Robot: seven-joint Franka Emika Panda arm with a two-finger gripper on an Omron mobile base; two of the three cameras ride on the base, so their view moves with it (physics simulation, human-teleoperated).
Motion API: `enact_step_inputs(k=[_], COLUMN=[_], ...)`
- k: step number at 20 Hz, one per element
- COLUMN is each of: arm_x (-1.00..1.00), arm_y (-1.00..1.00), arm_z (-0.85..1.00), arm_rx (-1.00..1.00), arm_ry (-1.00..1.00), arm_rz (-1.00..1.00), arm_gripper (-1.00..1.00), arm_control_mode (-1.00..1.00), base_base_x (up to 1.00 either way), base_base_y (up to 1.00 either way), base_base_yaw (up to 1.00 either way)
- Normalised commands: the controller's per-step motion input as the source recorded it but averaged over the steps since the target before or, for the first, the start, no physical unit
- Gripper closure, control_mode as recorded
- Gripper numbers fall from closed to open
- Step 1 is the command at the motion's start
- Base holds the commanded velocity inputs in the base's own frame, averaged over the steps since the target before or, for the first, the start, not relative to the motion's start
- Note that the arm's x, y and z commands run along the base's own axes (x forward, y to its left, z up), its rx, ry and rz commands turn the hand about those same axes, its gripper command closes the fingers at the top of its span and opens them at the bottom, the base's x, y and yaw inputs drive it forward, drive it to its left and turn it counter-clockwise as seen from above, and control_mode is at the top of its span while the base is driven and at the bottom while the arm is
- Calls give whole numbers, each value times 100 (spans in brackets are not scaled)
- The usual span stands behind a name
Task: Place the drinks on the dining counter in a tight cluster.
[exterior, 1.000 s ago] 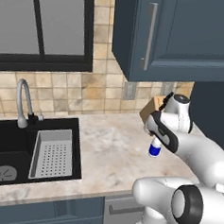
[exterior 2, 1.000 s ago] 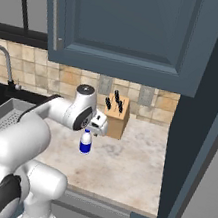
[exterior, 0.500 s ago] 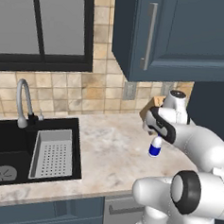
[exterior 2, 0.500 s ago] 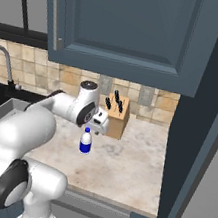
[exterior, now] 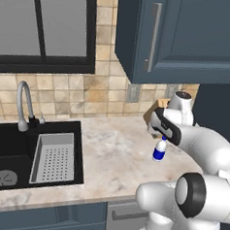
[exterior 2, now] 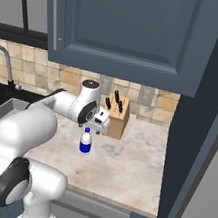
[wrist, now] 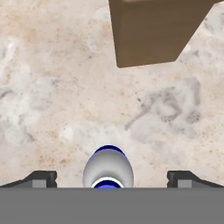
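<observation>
One of the drinks, a small clear bottle (exterior: 159, 150) with a blue label and blue cap, stands upright on the marble counter beside the sink. My gripper (exterior: 163, 137) hangs just above its cap, pointing down, open and holding nothing. From the right base view the bottle (exterior 2: 86, 141) sits directly under the gripper (exterior 2: 90, 127). In the hand view the bottle's cap (wrist: 108, 168) lies centred between the two fingertips of the gripper (wrist: 111, 178), with a wide gap on each side. The dining counter is out of view.
A wooden knife block (exterior 2: 117, 115) stands close behind the bottle against the tiled wall. To the left are the black sink (exterior: 7, 148), its faucet (exterior: 23, 103) and a grey strainer basket (exterior: 55, 156). Blue wall cabinets (exterior: 166, 38) hang overhead.
The arm's elbow has swung and the hand has shifted slightly above the bottle. The jaws stay wide and the bottle has not moved.
</observation>
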Motion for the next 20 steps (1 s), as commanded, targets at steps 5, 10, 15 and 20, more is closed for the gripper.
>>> enact_step_inputs(k=[5,10,15,20], arm_x=[0,0,0,0], arm_y=[0,0,0,0], arm_z=[-19,-18,-10,-5], arm_rx=[0,0,0,0], arm_ry=[0,0,0,0], arm_rz=[0,0,0,0], arm_gripper=[-100,-100,-100,-100], arm_control_mode=[-100,-100,-100,-100], base_base_x=[0,0,0,0], base_base_y=[0,0,0,0], base_base_yaw=[0,0,0,0])
